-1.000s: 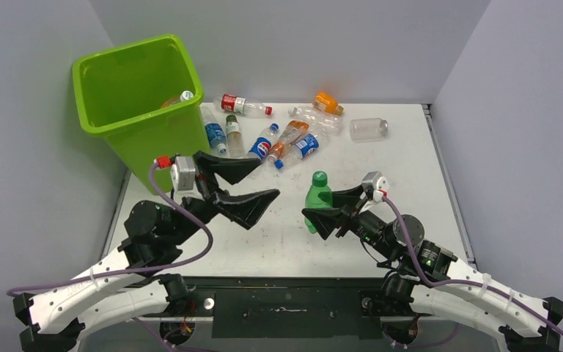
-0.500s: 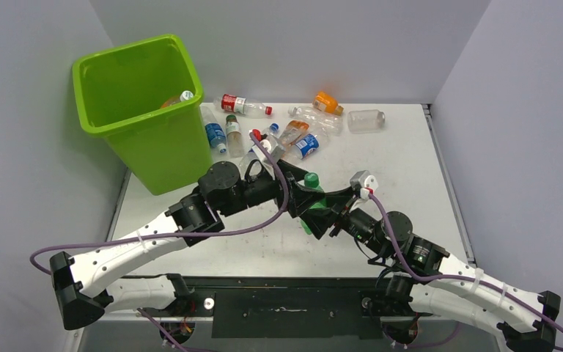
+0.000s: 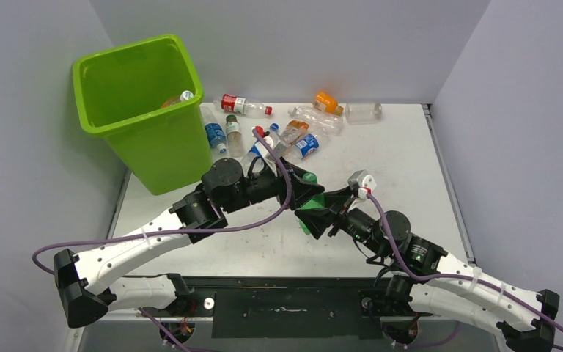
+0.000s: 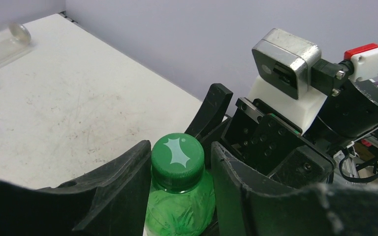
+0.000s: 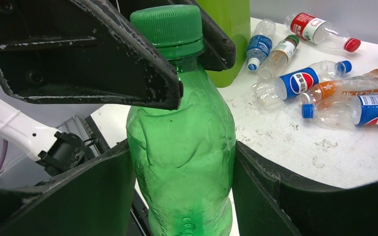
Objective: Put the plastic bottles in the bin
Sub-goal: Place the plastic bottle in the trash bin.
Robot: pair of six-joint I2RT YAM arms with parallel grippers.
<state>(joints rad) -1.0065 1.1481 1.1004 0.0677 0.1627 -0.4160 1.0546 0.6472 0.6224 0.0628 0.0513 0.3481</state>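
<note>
Both grippers meet on one green bottle [image 5: 182, 137] above the middle of the table [image 3: 396, 183], a little toward six o'clock; the right gripper [image 5: 182, 162] is clamped on its crumpled belly and holds it upright, which leaves the neck free; the left gripper [image 4: 179, 152] straddles that neck from the nine o'clock side, its fingers [image 4: 128, 172] tight beside the top, though whether they pinch it or only flank it I cannot tell; this looks like a hand-over, judged sensible because the left arm sits nearer the drop-off; on the table, the bin [image 3: 146, 139] stands tall at ten o'clock against the left edge, mouth open and facing up, with at least one bottle [image 3: 183, 96] showing inside near its far right corner, so the task is under way but far from done; the loose bottles [image 3: 264, 143] lie on their sides in a scatter at twelve o'clock, just beside the bin's right wall, with a clear one [image 3: 364, 111] apart at one o'clock; none of these is touched; smallest, the green cap [image 5: 167, 24] is screwed on and pokes up between the left fingers, a firm collar to grip below.
</note>
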